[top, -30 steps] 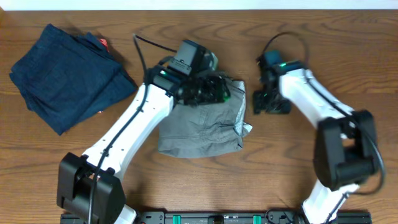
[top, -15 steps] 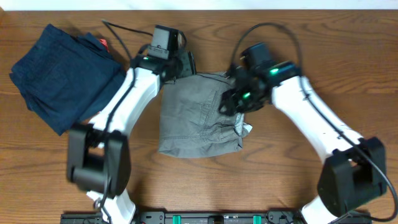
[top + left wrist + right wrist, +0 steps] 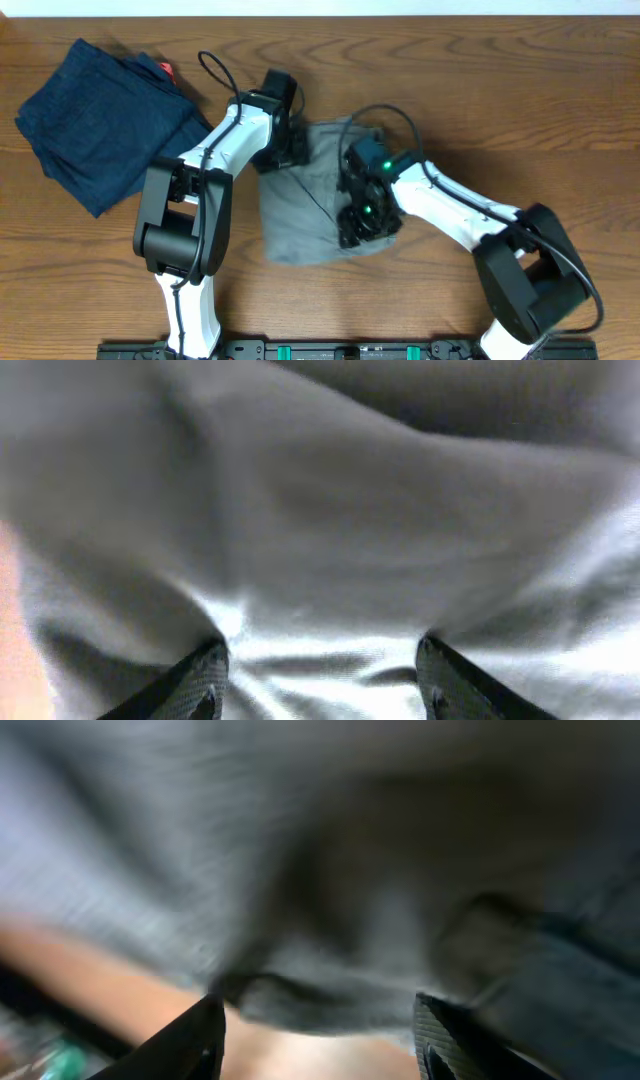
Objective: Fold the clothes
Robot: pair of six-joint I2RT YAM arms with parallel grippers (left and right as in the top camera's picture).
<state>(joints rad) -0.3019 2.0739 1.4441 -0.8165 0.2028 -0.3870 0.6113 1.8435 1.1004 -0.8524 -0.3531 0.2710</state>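
The grey-taupe clothes [image 3: 305, 205] lie wrinkled on the middle of the table in the overhead view. My left gripper [image 3: 287, 150] is at their upper left corner. In the left wrist view its jaws [image 3: 320, 680] are part open with pale grey fabric [image 3: 320, 510] filling the view between them. My right gripper [image 3: 360, 222] is low over the clothes' lower right part. In the right wrist view its jaws [image 3: 320, 1040] are open, with a blurred grey fabric edge [image 3: 330, 990] and bare table between them.
A dark navy folded garment [image 3: 100, 120] with a red tag [image 3: 166, 70] lies at the back left on the wooden table [image 3: 560, 100]. Both arms reach in from the front edge, and a black rail [image 3: 350, 350] runs along that edge.
My right gripper has moved from beside the clothes' right edge down onto their lower right part. My left gripper has shifted from on top of the clothes to the upper left corner. The clothes have changed shape.
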